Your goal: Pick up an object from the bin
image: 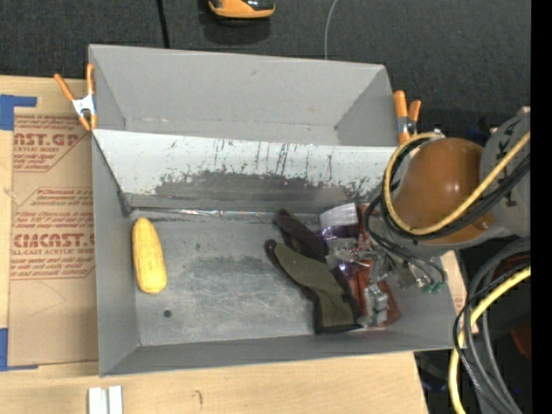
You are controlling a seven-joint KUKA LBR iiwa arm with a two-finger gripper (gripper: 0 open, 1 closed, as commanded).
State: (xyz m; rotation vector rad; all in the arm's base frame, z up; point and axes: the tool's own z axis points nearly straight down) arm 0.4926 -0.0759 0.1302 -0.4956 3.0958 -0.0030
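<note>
Glove, dark olive and crumpled, is found on the floor of the bin toward 4 o'clock. The gripper is seen at the glove's 3 o'clock edge, just beside it, above a reddish-brown item. Whether it is spread or pressed together cannot be told. A yellow corn cob is laid at 9 o'clock, well apart.

Yellow corn cob, olive-green glove.

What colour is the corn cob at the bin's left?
Yellow; the corn cob shows best in the camera view.
</note>
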